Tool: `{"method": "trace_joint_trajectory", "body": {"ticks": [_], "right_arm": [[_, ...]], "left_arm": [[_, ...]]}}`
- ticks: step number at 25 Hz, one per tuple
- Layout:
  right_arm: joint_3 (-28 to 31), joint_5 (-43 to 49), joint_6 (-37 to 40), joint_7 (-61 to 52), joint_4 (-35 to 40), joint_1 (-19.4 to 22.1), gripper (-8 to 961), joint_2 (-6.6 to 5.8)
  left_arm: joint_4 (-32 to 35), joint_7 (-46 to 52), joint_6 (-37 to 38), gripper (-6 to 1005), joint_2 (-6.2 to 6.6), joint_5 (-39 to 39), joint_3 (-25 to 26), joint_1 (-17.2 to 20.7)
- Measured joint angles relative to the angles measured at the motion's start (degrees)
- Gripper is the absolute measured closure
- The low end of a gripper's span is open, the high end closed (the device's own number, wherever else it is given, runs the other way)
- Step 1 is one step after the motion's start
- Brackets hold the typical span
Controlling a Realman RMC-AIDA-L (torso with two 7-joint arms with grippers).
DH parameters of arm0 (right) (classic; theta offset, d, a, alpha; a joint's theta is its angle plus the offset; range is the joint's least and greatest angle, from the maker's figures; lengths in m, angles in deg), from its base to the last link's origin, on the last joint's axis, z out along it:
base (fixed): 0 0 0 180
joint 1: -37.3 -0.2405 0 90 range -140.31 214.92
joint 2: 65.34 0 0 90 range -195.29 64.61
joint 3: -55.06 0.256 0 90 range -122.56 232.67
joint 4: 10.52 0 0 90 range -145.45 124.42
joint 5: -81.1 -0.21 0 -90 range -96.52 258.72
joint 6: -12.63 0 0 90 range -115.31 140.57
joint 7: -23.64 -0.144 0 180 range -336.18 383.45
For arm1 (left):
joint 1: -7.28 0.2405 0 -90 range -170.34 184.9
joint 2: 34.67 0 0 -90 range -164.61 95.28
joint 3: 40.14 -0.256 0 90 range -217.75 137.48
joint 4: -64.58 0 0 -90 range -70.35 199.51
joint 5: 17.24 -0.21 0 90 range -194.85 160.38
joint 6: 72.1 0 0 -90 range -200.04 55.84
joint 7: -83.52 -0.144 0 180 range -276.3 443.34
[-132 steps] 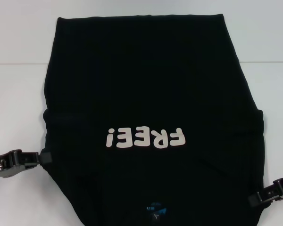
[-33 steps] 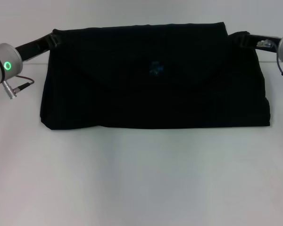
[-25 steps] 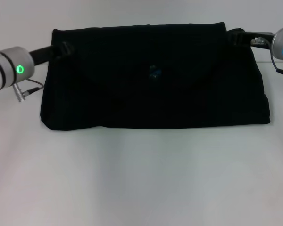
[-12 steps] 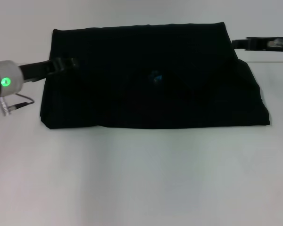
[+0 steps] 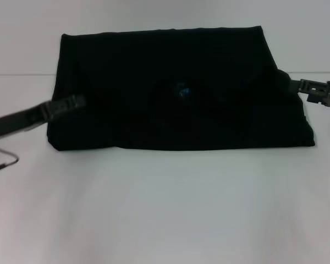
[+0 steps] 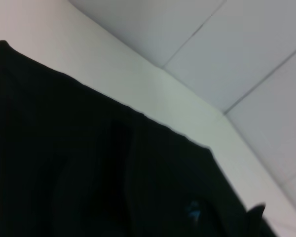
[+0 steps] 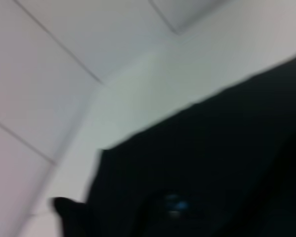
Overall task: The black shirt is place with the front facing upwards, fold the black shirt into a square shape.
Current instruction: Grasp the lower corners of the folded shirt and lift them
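Observation:
The black shirt [image 5: 181, 93] lies flat on the white table as a wide folded rectangle, its lettering hidden and the small blue neck label [image 5: 181, 89] showing on top near the middle. My left gripper [image 5: 71, 103] hovers low over the shirt's left edge. At the right edge, my right gripper [image 5: 297, 85] reaches in from the side. The left wrist view shows the shirt [image 6: 89, 173] with the label [image 6: 192, 210]. In the right wrist view the shirt [image 7: 212, 163] and the label [image 7: 175, 203] appear again.
The white table [image 5: 165, 209] spreads wide in front of the shirt. A seam line [image 5: 22, 74] crosses the tabletop behind the shirt's left side. Pale wall panels [image 6: 237, 39] rise beyond the table's far edge.
The shirt's near half went over onto the far half, hiding the lettering. Both grippers have since drawn back from the far corners along the shirt's sides toward me. The shirt stays still.

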Motion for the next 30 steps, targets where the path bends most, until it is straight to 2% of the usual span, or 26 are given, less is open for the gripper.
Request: {"method": "trace_joint_trajectory", "body": {"ticks": [1,3,4,7,15,22,30], "right_arm": [[0.4,-3.7,1.7,2.8,-0.8,1.5,106,0.31],[0.7,-9.6,4.9,6.9,-2.8,3.5,92,0.39],[0.8,-12.0,6.3,8.3,-3.6,4.0,85,0.24],[0.9,-13.4,8.0,9.4,-5.3,4.2,64,-0.33],[0.8,-13.0,8.2,9.3,-6.1,3.4,29,-0.8],[0.8,-13.3,8.3,9.3,-6.2,3.5,29,-0.77],[1.9,-13.5,8.6,9.2,-6.2,4.0,30,-0.73]], "left_arm": [[-1.2,-2.0,0.4,219,0.52,0.0,0.3,0.2],[-4.1,-7.3,0.6,140,1.86,-0.4,0.4,0.2],[-6.0,-10.0,-0.4,132,2.47,-0.8,0.3,0.0],[-8.1,-11.1,-3.5,107,2.87,-1.2,0.2,-0.7],[-12.0,-8.2,-12.8,68,2.26,-1.7,-0.3,-2.8],[-14.3,-8.8,-15.4,76,2.24,-5.2,-0.7,-5.0],[-14.6,-8.4,-16.1,84,1.68,-7.0,-0.7,-5.6]]}}
